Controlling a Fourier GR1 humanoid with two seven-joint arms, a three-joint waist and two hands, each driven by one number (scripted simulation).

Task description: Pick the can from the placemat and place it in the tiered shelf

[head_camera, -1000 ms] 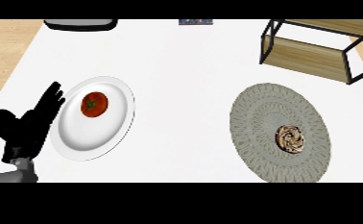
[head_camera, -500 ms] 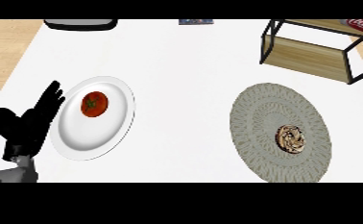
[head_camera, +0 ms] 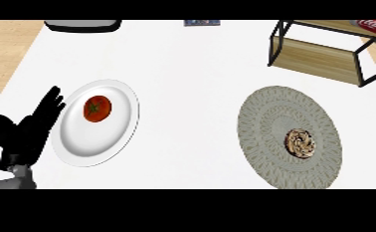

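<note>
- Seemingly late in the job: a swirl-topped cupcake, seen from above, sits on the round placemat (head_camera: 270,114), right of the mat's middle, at the right side of the white counter (head_camera: 191,71). Nothing touches it.
- Only the left hand (head_camera: 29,137) shows, at the lower left edge just beside a plate (head_camera: 77,149). Its fingers are straight and spread, pointing up, grasping nothing. It looks to be resting, well apart from the can.
- The right hand appears nowhere in the head view, so its state cannot be told.
- By the look of things, the step in hand is the last one, placing the can in the shelf. The can has been lifted and brought to the shelf.
- The next move would be to finish setting the can on the shelf and leave it there. The can is already at the shelf (head_camera: 317,57) at the upper right.
- Count: one can, one cupcake, one placemat, one shelf, one plate, one tomato (head_camera: 97,109) on that plate, one hand in view.
- Along the far edge: one dark object (head_camera: 82,25), one small blue item (head_camera: 202,23) and the red can (head_camera: 365,23) at the shelf's top corner, each cut off and the first two too partial to name.
</note>
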